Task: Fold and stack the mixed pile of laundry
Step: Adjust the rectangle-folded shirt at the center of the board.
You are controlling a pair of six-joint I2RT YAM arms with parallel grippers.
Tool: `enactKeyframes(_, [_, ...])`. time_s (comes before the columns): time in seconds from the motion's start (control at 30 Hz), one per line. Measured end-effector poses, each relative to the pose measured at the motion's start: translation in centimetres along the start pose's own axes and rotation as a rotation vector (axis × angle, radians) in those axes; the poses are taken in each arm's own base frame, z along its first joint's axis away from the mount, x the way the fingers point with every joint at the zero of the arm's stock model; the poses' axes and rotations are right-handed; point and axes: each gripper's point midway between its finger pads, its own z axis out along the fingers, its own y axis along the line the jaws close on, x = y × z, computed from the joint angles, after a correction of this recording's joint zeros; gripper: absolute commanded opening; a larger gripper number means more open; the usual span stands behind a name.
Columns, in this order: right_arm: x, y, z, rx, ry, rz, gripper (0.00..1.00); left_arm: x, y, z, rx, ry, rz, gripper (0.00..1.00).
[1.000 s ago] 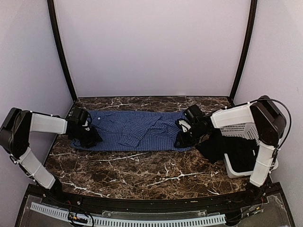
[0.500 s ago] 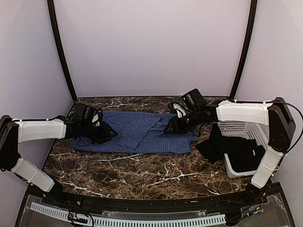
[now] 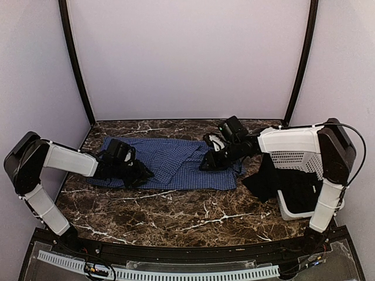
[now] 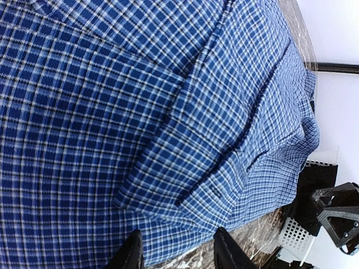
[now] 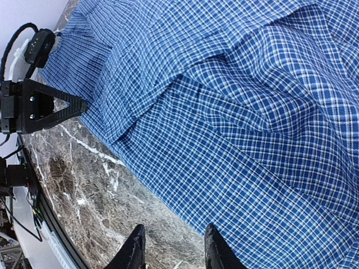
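Checked shirt (image 3: 170, 163) lies partly folded and wrinkled on table (image 3: 176, 213), toward back. Black garment (image 3: 275, 178) hangs out of basket (image 3: 296, 159), right side. Left gripper (image 3: 142, 174) and right gripper (image 3: 205, 165) low over shirt, both part open, holding nothing. Risk: pinch grabs only loose wrinkle or extra layer, fold goes crooked. Uneven pull bunches cloth.

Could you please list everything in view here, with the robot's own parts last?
checked shirt: one, blue and white, lying across the table's far middle.
black garment: one, black, spilling from the basket onto the table.
basket: one, white perforated plastic, right edge.
table: one, dark marble with white veins.
left gripper: one, black, open over the shirt's left part.
right gripper: one, black, open over the shirt's right part.
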Motion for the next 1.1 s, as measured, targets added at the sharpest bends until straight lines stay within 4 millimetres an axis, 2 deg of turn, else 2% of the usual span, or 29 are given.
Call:
enactKeyframes(0.13, [0.7,-1.2,0.6,0.041,0.015,0.004,0.32,0.0,0.9,1.3,-0.012,0.006,-0.04,0.42])
enactKeyframes(0.23, [1.0,-2.0,0.9,0.066,0.021,0.006,0.31,-0.3,0.6,1.8,0.008,-0.002,-0.059,0.41])
enactKeyframes(0.43, [2.7,-4.1,1.9,0.117,0.06,0.024,0.3,-0.7,0.6,2.2,0.012,-0.019,-0.097,0.29])
enactKeyframes(0.57, [4.1,-5.3,2.8,0.138,0.099,0.038,0.29,-0.9,0.8,2.4,0.002,-0.03,-0.105,0.25])
enactKeyframes(0.93, [4.7,-6.1,3.1,0.16,0.113,0.038,0.29,-2.5,-0.4,2.0,0.013,-0.091,-0.055,0.2])
enactKeyframes(1.0, [4.7,-6.1,3.1,0.16,0.112,0.039,0.29,-2.8,-0.6,1.8,0.011,-0.108,-0.043,0.22])
enactKeyframes(1.1, [4.7,-6.1,3.1,0.159,0.111,0.04,0.29,-3.3,-1.0,1.8,0.015,-0.12,-0.032,0.33])
